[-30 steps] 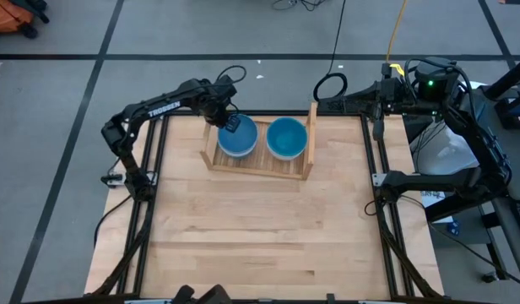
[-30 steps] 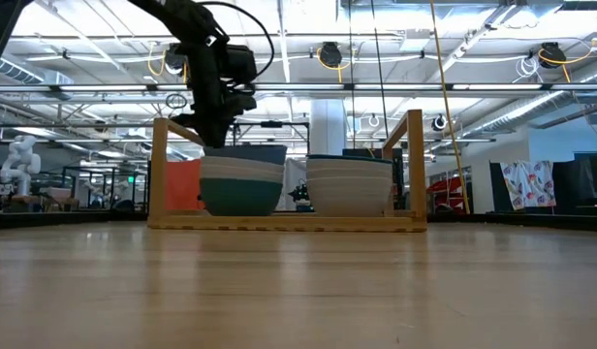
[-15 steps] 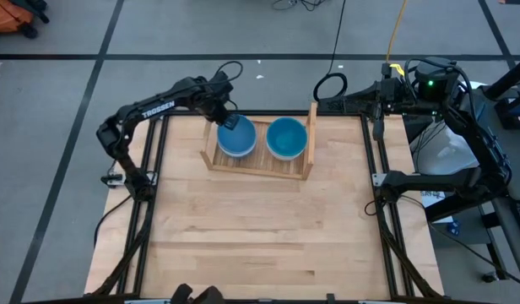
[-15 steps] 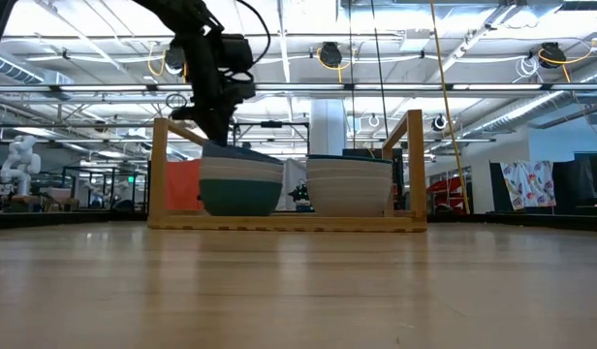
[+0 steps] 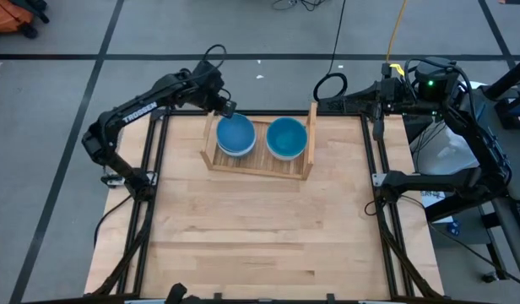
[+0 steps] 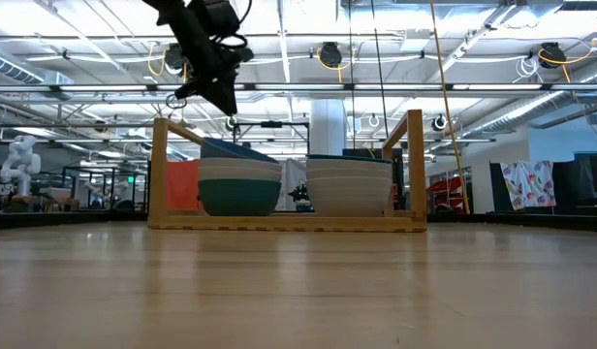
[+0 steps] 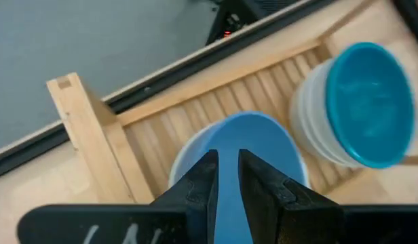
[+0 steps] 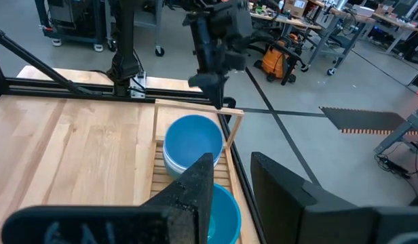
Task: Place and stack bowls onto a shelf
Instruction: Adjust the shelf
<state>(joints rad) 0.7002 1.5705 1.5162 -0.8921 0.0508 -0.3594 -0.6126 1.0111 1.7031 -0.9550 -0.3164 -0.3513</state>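
Observation:
The shelf (image 5: 262, 166) stands at the table's far middle and holds two stacks of bowls on its slatted base. The left stack (image 6: 240, 182) has a teal bowl at the bottom, white ones above, and a blue bowl (image 5: 235, 135) on top, lying slightly tilted. The right stack (image 5: 286, 138) is white, topped blue. My left gripper (image 5: 227, 108) hangs open above the left stack's far-left side, clear of the top bowl (image 7: 253, 139). My right gripper (image 8: 233, 183) waits open, high over the table's far right corner, with nothing between its fingers.
The shelf's two upright side boards (image 6: 160, 170) (image 6: 414, 165) flank the stacks. A black cable loop (image 5: 330, 87) lies just beyond the far edge. Bare wooden tabletop (image 5: 260, 236) stretches from the shelf to the near edge, framed by black rails.
My left gripper has let go of the blue bowl's rim, risen well above the left stack and drawn back a little toward the table's far left. The blue bowl stays on top of the stack, slightly tilted.

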